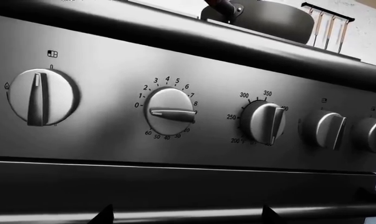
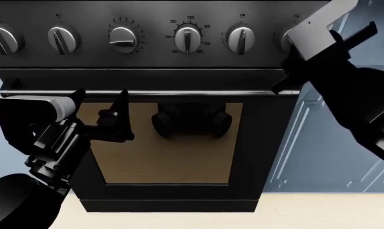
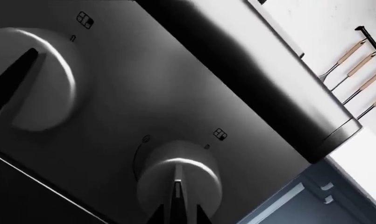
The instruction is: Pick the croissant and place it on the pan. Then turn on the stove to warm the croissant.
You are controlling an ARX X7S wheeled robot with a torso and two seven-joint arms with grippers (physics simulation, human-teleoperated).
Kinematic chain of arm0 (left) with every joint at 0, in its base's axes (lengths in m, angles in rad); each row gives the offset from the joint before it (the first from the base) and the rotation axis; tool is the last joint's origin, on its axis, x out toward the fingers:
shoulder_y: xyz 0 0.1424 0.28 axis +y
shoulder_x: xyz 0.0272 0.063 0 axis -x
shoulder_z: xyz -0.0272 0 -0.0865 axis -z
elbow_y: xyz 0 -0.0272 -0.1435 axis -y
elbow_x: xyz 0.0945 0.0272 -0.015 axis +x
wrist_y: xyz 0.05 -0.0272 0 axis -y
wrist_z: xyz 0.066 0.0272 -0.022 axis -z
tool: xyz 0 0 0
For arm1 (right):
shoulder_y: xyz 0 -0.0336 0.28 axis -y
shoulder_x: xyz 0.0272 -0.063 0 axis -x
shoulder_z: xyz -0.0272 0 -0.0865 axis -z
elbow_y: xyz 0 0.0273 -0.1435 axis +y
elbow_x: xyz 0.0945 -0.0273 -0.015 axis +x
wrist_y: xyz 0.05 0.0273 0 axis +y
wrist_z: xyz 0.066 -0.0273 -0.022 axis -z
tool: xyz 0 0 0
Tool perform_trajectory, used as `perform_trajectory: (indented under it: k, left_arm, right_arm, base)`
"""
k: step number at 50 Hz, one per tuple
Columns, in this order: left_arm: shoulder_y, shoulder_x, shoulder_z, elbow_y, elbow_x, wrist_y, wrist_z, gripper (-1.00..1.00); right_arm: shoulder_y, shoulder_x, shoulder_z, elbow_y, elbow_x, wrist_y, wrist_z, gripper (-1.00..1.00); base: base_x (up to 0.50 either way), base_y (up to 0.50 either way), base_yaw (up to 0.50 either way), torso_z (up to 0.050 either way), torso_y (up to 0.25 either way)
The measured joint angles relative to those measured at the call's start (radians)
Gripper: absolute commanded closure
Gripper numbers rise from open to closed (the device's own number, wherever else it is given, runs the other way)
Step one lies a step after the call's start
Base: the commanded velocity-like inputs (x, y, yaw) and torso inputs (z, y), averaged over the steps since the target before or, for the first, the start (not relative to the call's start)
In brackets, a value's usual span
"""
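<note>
1. The stove point(image 2: 179, 81) fills my head view: black front, a row of silver knobs along the top, a steel bar handle point(image 2: 179, 93) and a tan oven window point(image 2: 172, 152) beneath it.
2. My right gripper point(image 2: 292, 36) is raised at the far right end of the knob row, and its body covers the last knob there. In the right wrist view both dark fingertips are at the same knob. I cannot tell whether the jaws have closed.
3. My left gripper point(image 2: 102, 107) hangs low in front of the oven window, just under the bar handle, fingers spread and grasping nothing.
4. The pan point(image 1: 269, 18) sits on top of the stove, seen from the left wrist view, handle toward the camera.
5. The croissant does not show in any view; I cannot tell where it lies.
</note>
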Motion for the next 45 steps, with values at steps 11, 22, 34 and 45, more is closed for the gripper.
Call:
perform_trajectory:
  k: [11, 22, 34, 45]
  left_arm:
    - [0.000, -0.002, 0.000, 0.005, -0.004, 0.000, -0.004, -1.00]
    - [0.000, -0.007, -0.002, 0.014, -0.009, 0.000, -0.010, -1.00]
    - [0.003, -0.012, -0.008, 0.030, -0.018, 0.001, -0.018, -1.00]
    - [0.009, -0.020, -0.018, 0.053, -0.033, 0.004, -0.024, -1.00]
  right_arm:
    - [0.021, 0.013, -0.063, -0.018, -0.075, -0.003, -0.031, 1.00]
    - [0.026, 0.024, -0.081, -0.049, -0.075, 0.011, -0.049, -1.00]
    - [0.021, 0.068, -0.028, -0.187, 0.039, 0.091, -0.002, -1.00]
    - [0.025, 0.121, 0.058, -0.368, 0.211, 0.198, 0.098, -1.00]
  base:
    - [0.00, 0.00, 0.00, 0.000, 0.003]
    - [0.00, 0.00, 0.00, 0.000, 0.001]
    - [0.00, 0.00, 0.00, 0.000, 0.000]
    - [0.00, 0.00, 0.00, 0.000, 0.000]
